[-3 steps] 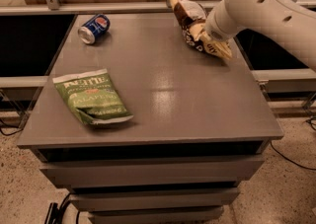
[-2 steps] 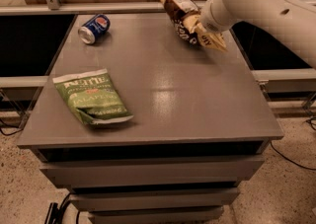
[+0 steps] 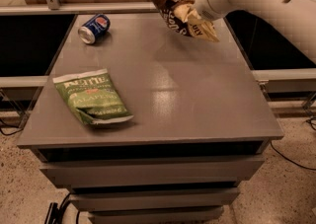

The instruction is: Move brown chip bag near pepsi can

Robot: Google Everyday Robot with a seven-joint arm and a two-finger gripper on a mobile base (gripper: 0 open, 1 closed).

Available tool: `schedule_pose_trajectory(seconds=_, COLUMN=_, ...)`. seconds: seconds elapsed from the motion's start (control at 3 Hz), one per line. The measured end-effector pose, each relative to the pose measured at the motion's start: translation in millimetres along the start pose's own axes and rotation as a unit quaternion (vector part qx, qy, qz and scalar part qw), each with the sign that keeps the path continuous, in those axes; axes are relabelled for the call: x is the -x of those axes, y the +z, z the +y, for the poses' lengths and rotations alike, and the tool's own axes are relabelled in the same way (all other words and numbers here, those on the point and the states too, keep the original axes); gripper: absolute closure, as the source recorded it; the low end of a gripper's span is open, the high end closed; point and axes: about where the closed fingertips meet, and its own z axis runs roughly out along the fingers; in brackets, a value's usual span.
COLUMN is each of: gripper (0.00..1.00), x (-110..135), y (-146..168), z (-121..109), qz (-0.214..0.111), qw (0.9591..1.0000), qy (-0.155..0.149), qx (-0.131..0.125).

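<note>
The brown chip bag (image 3: 170, 8) hangs lifted above the far right part of the grey table (image 3: 197, 104), held by my gripper (image 3: 190, 13), which is shut on its right end. The white arm reaches in from the upper right. The pepsi can (image 3: 94, 28), blue with a silver top, lies on its side at the far left of the table, well left of the bag.
A green jalapeño chip bag (image 3: 91, 97) lies flat near the front left edge. Drawers sit below the tabletop. A railing and a shelf run behind the table. Cables lie on the floor at left and right.
My gripper has lifted the brown chip bag off the table and carried it leftward, toward the can. The can and the green bag have not moved.
</note>
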Motion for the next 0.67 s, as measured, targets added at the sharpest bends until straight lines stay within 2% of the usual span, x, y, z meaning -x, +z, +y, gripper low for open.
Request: schedule_pose_trajectory(seconds=0.67, gripper=1.00, x=48, y=10, z=2, qz=-0.052, qw=0.9985, qy=-0.013, qx=0.000)
